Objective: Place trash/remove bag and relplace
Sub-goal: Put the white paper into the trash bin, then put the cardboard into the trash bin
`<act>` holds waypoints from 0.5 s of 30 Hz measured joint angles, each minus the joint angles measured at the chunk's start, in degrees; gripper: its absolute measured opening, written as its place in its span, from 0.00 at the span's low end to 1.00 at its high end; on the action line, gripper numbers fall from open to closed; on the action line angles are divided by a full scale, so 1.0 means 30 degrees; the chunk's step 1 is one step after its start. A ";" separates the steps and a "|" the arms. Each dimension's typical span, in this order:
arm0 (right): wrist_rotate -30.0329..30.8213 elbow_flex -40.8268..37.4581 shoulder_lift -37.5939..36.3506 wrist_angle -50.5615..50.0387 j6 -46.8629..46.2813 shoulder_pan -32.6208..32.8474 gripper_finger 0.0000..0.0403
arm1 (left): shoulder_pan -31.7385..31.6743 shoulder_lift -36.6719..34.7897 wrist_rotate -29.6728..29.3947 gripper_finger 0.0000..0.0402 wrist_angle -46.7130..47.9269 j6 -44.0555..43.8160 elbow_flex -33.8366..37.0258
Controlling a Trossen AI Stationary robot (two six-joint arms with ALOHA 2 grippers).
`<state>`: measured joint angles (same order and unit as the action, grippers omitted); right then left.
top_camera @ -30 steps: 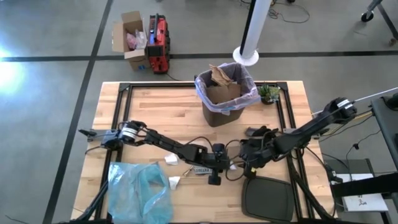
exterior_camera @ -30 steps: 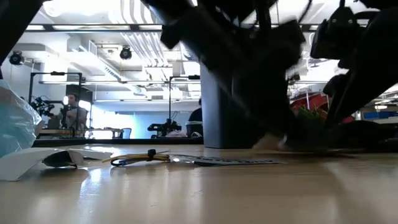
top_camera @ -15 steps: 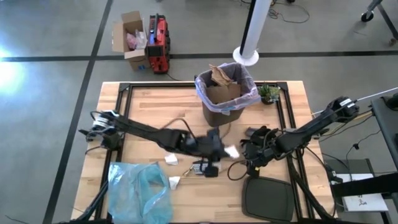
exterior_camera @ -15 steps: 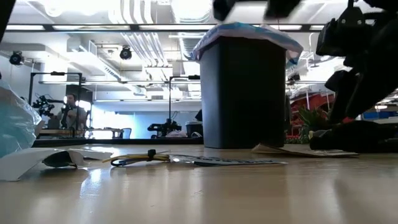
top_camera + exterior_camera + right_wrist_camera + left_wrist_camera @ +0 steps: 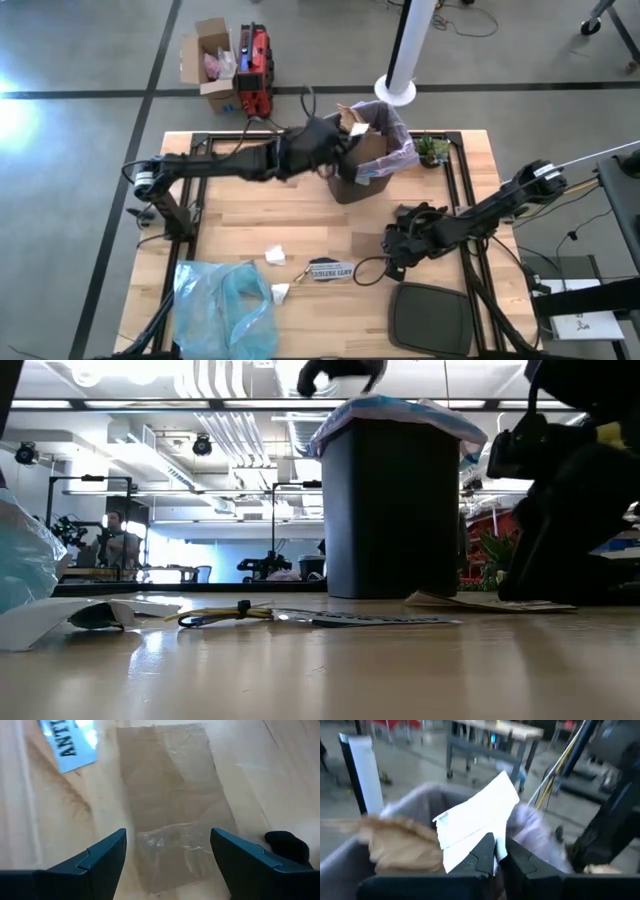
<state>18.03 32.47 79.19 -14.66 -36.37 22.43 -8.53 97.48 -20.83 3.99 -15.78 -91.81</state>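
- Your left gripper [image 5: 494, 854], fingers pinched shut on a white paper scrap [image 5: 477, 817], hangs over the lined bin [image 5: 362, 152], ready to drop it in.
- Your right gripper [image 5: 167, 857], fingers spread wide and empty, hovers over a flat brown wrapper [image 5: 172, 800] on the table [image 5: 240, 195], apparently lined up for pickup.

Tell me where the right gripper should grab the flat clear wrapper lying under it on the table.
The clear wrapper lies flat on the wood, so pinch an edge rather than its middle. The right gripper is open, straddling one short end. Probably come straight down there and close on that end, where creases may lift it slightly.
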 joint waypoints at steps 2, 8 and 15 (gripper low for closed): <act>0.0004 -0.0004 0.0094 -0.0058 0.0006 -0.0206 0.69 | -0.0707 0.0284 0.1164 0.05 0.0730 -0.0393 0.0025; -0.0192 0.0000 -0.0031 -0.0228 0.0382 -0.0736 0.72 | -0.1283 0.0218 0.1986 0.31 0.2993 -0.0785 0.0036; -0.0673 0.0000 0.0224 -0.0244 0.1117 -0.1789 0.74 | -0.0275 -0.1484 0.3739 0.61 0.4789 -0.0841 -0.0014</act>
<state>16.01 32.47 79.86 -15.39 -33.02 17.06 -9.36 93.03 -9.62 18.36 -18.30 -91.85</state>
